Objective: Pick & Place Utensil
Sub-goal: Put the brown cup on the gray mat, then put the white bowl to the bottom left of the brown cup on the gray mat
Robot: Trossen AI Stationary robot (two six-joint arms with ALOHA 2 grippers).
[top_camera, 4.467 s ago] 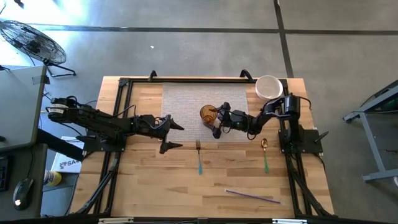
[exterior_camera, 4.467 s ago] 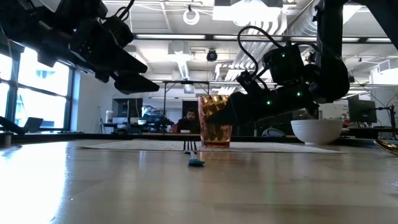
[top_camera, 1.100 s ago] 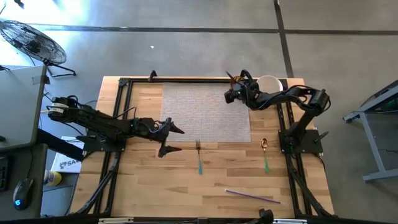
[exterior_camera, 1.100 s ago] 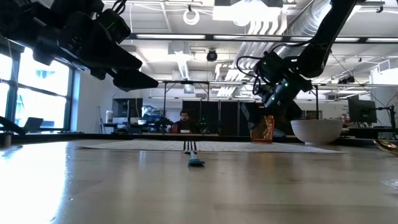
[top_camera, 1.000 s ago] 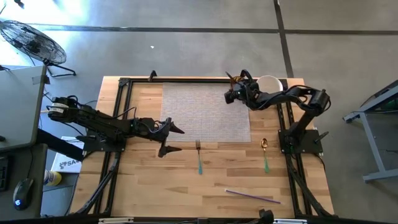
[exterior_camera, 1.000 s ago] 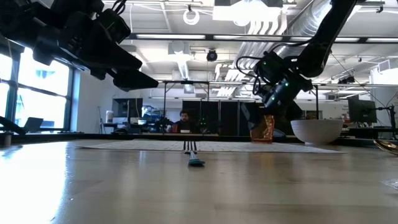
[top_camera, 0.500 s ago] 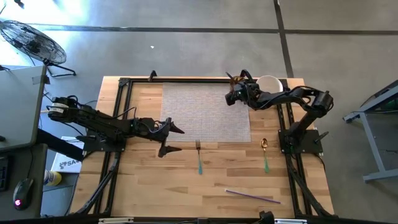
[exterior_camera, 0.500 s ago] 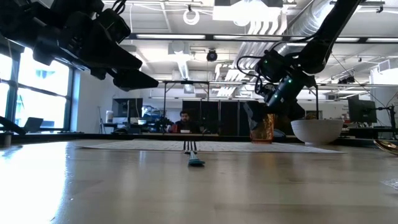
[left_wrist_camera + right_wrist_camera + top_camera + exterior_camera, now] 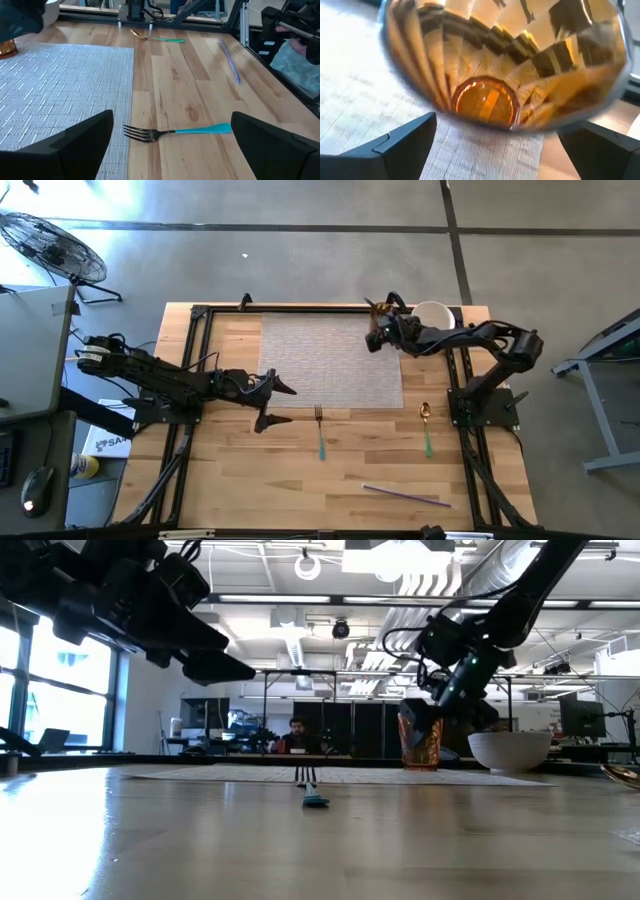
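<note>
A teal-handled fork [image 9: 320, 430] [image 9: 175, 132] lies flat on the wood just off the placemat's near edge. My left gripper [image 9: 291, 403] [image 9: 172, 120] hovers open above and to its left. A gold spoon with a green handle [image 9: 426, 428] lies further right. An amber faceted glass [image 9: 420, 743] [image 9: 485, 100] stands upright on the placemat's far right corner. My right gripper [image 9: 372, 330] [image 9: 497, 125] is open over the glass, with one finger on each side of it. My right gripper comes at the amber glass's rim [image 9: 410, 718] slanting down from the table's right side, a finger [image 9: 390, 147] on either side. I cannot tell whether the fingers touch the wall. The glass stands on its base on the mat.
A white bowl [image 9: 433, 318] [image 9: 510, 750] sits at the far right corner, close to the glass. The woven grey placemat [image 9: 320, 365] covers the far middle of the table. A thin purple stick [image 9: 405, 495] lies near the near edge. Black frame rails [image 9: 190, 430] run along both sides.
The right arm's elbow has swung toward the table's right edge, and its gripper is at about the same height. The amber glass was upright in the middle of the mat. It now stands upright on the mat's far right corner.
</note>
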